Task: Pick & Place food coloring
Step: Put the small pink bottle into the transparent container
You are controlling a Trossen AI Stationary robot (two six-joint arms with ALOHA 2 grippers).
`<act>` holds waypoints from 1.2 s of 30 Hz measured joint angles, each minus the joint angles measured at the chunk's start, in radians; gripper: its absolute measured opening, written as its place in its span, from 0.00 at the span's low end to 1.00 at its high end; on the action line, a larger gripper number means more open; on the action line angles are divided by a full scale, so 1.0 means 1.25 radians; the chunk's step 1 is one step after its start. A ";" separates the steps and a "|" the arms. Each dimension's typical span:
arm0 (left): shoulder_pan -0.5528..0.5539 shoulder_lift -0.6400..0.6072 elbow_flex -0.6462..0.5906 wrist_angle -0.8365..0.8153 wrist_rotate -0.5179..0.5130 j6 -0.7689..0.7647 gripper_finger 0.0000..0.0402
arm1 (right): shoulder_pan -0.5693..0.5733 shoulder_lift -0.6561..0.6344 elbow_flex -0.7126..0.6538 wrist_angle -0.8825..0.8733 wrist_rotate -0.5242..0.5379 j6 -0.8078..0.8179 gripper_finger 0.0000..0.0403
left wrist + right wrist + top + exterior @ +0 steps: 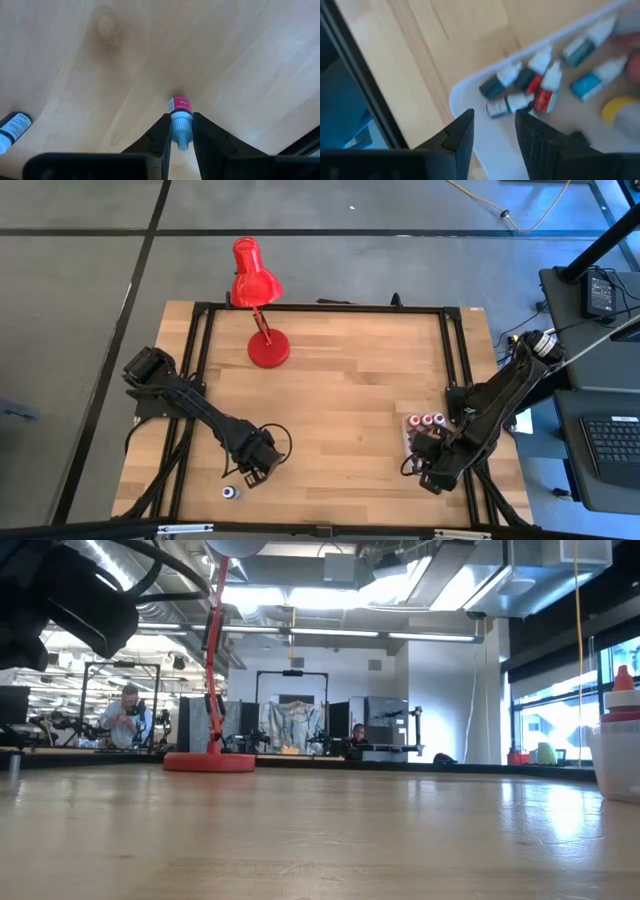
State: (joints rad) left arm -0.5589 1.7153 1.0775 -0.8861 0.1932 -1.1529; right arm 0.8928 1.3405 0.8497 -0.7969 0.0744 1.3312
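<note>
My left gripper stands near the table's near-left part, pointing down, shut on a food coloring bottle with a pink body and a pale cap. Another food coloring bottle, dark blue with a white label, stands upright on the table close by. My right gripper hovers open over a corner of the clear tub at the near right, with nothing between its fingers. Several food coloring bottles lie in the tub. My left gripper pinches the bottle at its pale cap end between the two fingers, coming from above and pointing down. The pink body sticks out below the fingertips, roughly upright, cap up. I cannot tell whether its bottom touches the table.
A red desk lamp stands on its round base at the far middle of the table. A black frame runs along the table's edges. Bare wood lies between the two arms. People sit in the room beyond the table.
</note>
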 joint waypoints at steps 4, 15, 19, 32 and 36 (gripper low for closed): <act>0.014 0.000 0.000 0.003 -0.003 0.008 0.16 | 0.000 -0.032 0.000 0.020 0.088 -0.055 0.36; 0.061 0.000 0.001 0.210 -0.039 0.158 0.16 | 0.000 -0.054 0.000 0.140 0.337 -0.267 0.36; 0.082 0.000 0.001 0.312 -0.079 0.245 0.16 | -0.005 -0.048 -0.003 0.227 0.414 -0.401 0.36; 0.156 0.000 0.001 0.671 -0.272 0.556 0.16 | -0.078 0.113 -0.005 0.535 0.541 -0.890 0.36; 0.172 0.000 0.001 0.775 -0.300 0.628 0.16 | -0.100 0.154 -0.005 0.612 0.601 -0.994 0.36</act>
State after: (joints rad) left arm -0.3439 1.7153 1.0790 0.0829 -0.1817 -0.3674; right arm 0.7684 1.5328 0.8440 -0.0319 0.8250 0.0890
